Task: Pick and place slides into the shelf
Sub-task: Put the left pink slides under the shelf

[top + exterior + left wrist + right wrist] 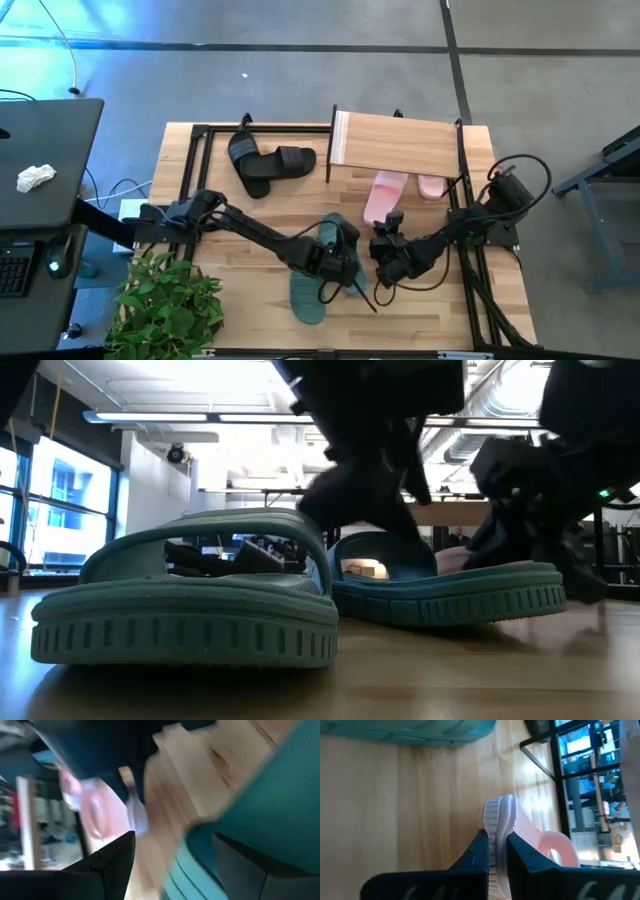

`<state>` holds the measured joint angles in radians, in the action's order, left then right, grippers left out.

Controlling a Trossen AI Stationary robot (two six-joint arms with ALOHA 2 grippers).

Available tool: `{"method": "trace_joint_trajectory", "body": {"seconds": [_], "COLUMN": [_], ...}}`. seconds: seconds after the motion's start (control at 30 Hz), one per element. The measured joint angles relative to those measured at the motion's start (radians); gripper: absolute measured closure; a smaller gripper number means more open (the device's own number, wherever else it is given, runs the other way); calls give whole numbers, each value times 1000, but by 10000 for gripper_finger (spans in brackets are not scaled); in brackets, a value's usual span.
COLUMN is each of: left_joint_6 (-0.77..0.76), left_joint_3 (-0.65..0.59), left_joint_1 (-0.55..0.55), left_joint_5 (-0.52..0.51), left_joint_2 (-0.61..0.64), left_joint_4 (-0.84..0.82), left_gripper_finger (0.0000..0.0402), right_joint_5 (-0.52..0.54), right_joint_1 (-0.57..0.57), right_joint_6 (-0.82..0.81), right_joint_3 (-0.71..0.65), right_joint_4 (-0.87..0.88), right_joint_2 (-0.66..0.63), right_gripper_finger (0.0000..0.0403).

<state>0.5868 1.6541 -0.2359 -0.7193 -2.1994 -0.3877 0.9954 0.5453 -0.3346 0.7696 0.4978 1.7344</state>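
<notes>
**Fig. One slide in hand, shelf not yet reached**

My right fingers [476,856] were pressed together on the ribbed sole edge of a pale pink slide [498,818], holding it nearly flat just in front of the shelf [400,145]. Its mate [432,186] lay tucked at the shelf's front edge. My left fingers [102,870] stood spread around one dark teal slide [450,600] near the middle of the bench [250,215]. The slide lay against one finger and clear of the other, so I judged that grip unfinished. The second teal slide [190,605] lay just beside it, nearer the bench's front, and the black pair [270,160] sat beside the shelf's left end.

To do this step well, I judged the pink slide should go first, since it was held and closest. A pinch on a thin rubber edge may let the slide swing, so a slow, level carry seemed wise. The left fingers should close squarely before lifting and keep well apart from the right arm.
</notes>
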Motion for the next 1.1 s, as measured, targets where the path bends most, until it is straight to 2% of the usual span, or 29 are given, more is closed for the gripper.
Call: {"method": "trace_joint_trajectory", "body": {"seconds": [0.13,0.3,0.47,0.6,0.73,0.97,1.1], "left_joint_6": [77,93,92,89,126,139,139], "left_joint_3": [1,2,2,1,1,5,0], "left_joint_1": [1,21,46,48,48,55,61], "left_joint_5": [-46,-48,66,20,61,57,19], "left_joint_2": [-11,-10,-10,-21,-24,-59,-73], "left_joint_4": [80,137,153,166,182,243,224], "left_gripper_finger": [158,158,158,158,158,158,158], "right_joint_5": [37,70,88,93,95,95,94], "right_joint_1": [54,117,156,170,175,176,177], "right_joint_6": [-65,-111,-132,-140,-140,-133,-91], "right_joint_3": [0,2,3,3,3,26,56], "right_joint_4": [11,6,-11,-14,-19,-28,-17], "right_joint_2": [-9,-23,-28,-29,-29,-29,-29], "right_gripper_finger": [398,398,398,398,398,398,398]}}
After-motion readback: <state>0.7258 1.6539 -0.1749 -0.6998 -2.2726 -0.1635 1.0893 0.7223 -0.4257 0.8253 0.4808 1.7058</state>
